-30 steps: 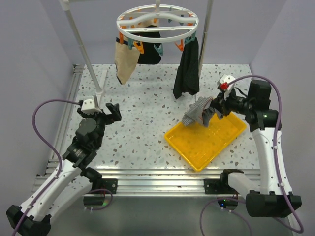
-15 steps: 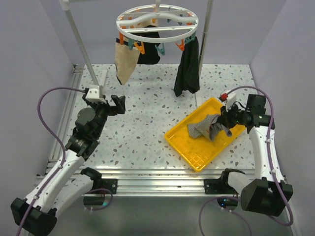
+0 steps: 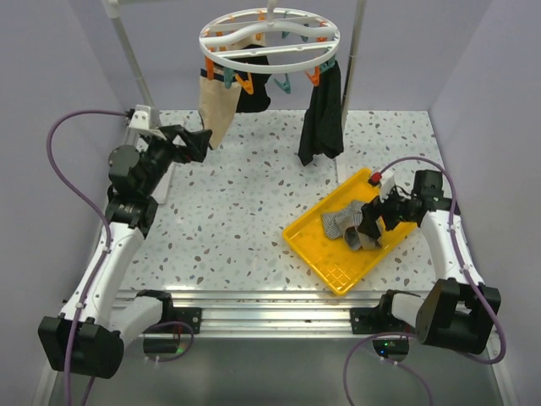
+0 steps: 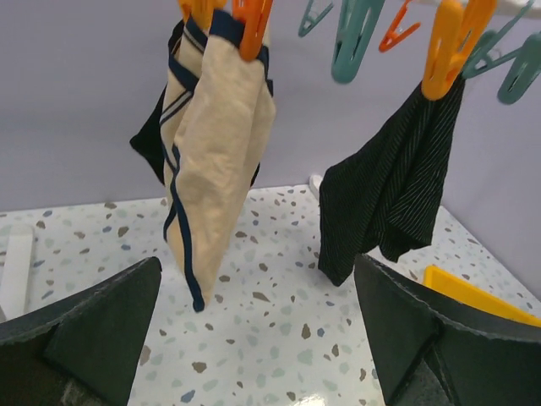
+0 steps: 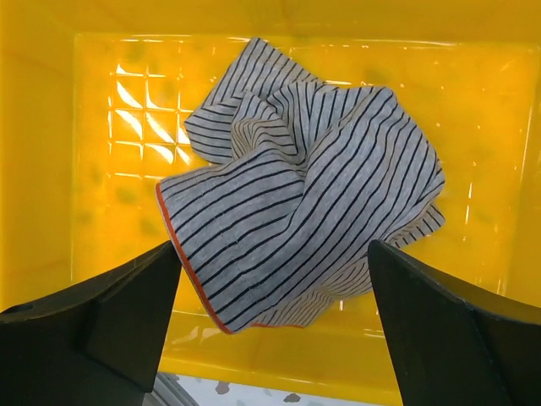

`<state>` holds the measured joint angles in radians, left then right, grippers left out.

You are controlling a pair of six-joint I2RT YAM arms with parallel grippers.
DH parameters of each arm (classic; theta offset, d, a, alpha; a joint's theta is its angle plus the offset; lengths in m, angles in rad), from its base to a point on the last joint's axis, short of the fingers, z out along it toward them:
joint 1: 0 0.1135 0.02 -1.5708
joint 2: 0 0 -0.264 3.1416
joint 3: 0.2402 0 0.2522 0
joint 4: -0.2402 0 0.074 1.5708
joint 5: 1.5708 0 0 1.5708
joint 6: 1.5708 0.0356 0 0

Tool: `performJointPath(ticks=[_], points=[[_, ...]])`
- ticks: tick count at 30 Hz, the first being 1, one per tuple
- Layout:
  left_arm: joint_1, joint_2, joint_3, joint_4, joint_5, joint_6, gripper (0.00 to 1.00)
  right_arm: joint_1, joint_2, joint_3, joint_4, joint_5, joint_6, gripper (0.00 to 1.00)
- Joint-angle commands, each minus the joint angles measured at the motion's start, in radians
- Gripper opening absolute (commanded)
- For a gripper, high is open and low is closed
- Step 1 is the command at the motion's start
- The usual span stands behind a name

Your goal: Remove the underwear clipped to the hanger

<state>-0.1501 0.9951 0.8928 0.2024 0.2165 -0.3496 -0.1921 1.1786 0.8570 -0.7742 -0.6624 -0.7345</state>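
**Striped pair dropped in the tray; left arm raised toward the beige pair**

On the left, the left claw (image 3: 193, 142) had risen higher over the surface (image 3: 254, 194). It hung released, fingers wide, just short of the beige underwear (image 4: 215, 152) and touching nothing. That piece was still pinned by orange pegs (image 4: 252, 25) to the hanger (image 3: 269, 35), with a second black garment (image 3: 255, 93) clipped behind it. Further right, the black underwear (image 3: 322, 118) dangled from another orange peg.

On the right, the right claw (image 3: 376, 222), which a moment earlier had been clenched on the striped underwear (image 5: 296, 194), had sprung apart. The garment lay crumpled in the yellow tray (image 3: 325, 254), free of both fingers.

So one piece looked delivered and three remained on the ring. The beige one seemed the likely next target.
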Motion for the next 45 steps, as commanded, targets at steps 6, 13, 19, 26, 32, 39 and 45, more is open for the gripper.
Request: performJointPath(ticks=[6, 13, 19, 26, 32, 39, 45], points=[[0.199, 0.152, 0.222, 0.143, 0.334, -0.157, 1.00, -0.003, -0.051, -0.007, 0.000, -0.195, -0.129, 0.96], [0.288, 0.342, 0.279, 0.526, 0.642, -0.472, 1.00, -0.001, 0.009, 0.030, -0.169, -0.379, -0.368, 0.98], [0.288, 0.424, 0.369, 0.562, 0.664, -0.503, 1.00, 0.014, 0.088, 0.077, -0.269, -0.427, -0.453, 0.98], [0.259, 0.494, 0.463, 0.551, 0.673, -0.494, 1.00, 0.062, 0.110, 0.093, -0.266, -0.419, -0.437, 0.98], [0.230, 0.566, 0.584, 0.476, 0.650, -0.445, 0.98, 0.115, 0.111, 0.109, -0.237, -0.398, -0.387, 0.98], [0.230, 0.635, 0.708, 0.353, 0.641, -0.364, 0.96, 0.141, 0.111, 0.125, -0.197, -0.402, -0.327, 0.98], [0.205, 0.701, 0.781, 0.292, 0.664, -0.321, 0.93, 0.146, 0.108, 0.126, -0.168, -0.405, -0.284, 0.98]])
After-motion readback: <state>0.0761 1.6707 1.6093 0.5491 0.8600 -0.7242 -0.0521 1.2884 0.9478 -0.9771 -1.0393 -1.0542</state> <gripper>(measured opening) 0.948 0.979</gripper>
